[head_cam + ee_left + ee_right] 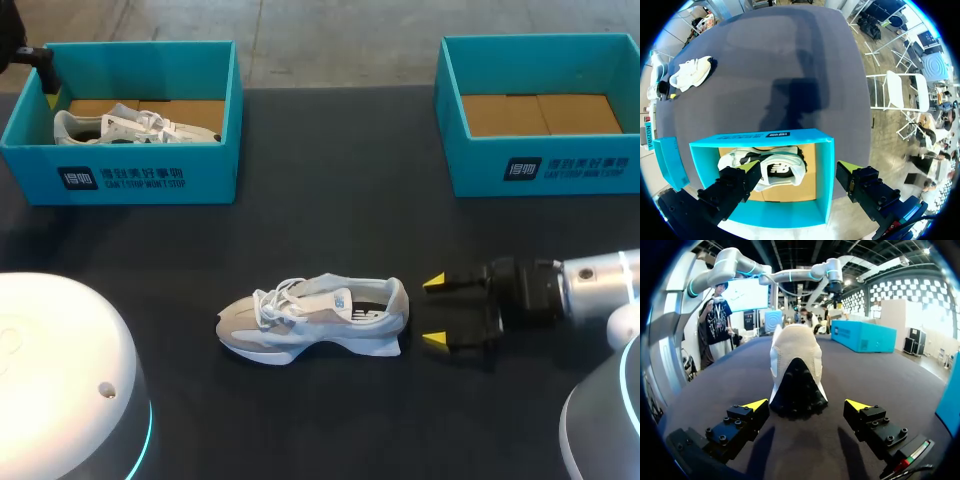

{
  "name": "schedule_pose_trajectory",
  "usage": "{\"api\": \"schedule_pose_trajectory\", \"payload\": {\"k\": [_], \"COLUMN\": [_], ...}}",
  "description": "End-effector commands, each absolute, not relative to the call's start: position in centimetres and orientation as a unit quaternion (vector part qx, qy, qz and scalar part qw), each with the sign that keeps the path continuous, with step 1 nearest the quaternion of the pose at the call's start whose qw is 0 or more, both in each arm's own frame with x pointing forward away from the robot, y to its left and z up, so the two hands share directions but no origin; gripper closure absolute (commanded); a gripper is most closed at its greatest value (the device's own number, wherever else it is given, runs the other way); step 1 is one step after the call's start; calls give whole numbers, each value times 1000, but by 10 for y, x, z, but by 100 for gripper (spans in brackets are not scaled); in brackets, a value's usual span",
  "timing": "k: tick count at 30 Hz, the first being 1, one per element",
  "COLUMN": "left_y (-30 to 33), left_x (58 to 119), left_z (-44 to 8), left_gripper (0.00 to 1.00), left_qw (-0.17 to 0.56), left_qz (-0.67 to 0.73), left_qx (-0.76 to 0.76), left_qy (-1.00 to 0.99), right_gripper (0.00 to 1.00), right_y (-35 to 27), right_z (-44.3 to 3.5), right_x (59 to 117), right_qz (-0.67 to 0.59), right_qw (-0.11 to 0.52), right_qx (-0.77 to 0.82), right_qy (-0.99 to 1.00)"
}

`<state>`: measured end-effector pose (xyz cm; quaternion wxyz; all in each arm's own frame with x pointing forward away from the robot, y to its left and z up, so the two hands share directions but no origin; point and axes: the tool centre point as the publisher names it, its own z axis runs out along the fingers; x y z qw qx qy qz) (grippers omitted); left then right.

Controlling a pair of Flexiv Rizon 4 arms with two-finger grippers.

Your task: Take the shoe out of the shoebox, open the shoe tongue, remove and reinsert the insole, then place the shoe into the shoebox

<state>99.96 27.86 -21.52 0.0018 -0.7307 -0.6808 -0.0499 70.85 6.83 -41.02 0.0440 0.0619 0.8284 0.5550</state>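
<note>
2 teal shoeboxes sit at the far side of the table [330, 210]. The left shoebox [120, 175] holds 1 white shoe [135, 126]; the right shoebox [540, 165] shows only its cardboard floor. A second shoe [315, 318] stands on the table, heel toward the right tool [434, 312]. This tool is level with the heel, its fingers apart and touching nothing. The left tool [799, 169] hangs over the left shoebox, also spread apart.

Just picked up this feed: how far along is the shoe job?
Done: one shoe lies out on the table. In hand: the right gripper is open just behind its heel, not gripping; the left gripper hangs open over the left box, where a second shoe lies. Left, by the look of it: tongue, insole and boxing the shoe again.
</note>
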Motion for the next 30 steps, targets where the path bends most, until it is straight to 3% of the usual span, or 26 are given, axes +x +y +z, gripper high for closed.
{"api": "schedule_pose_trajectory", "payload": {"k": [1, 30], "left_y": [279, 279], "left_x": [998, 998], "left_z": [-215, -215], "left_gripper": [0, 0], "left_qw": [1, 1], "left_qz": [-51, -51], "left_qx": [-731, -731], "left_qy": [-681, -681], "right_gripper": [0, 0], "right_y": [72, 121], "right_z": [-409, -413], "right_x": [709, 702], "right_qz": [557, 562], "right_qw": [48, 36], "right_qx": [65, 69], "right_qy": [827, 824]}}
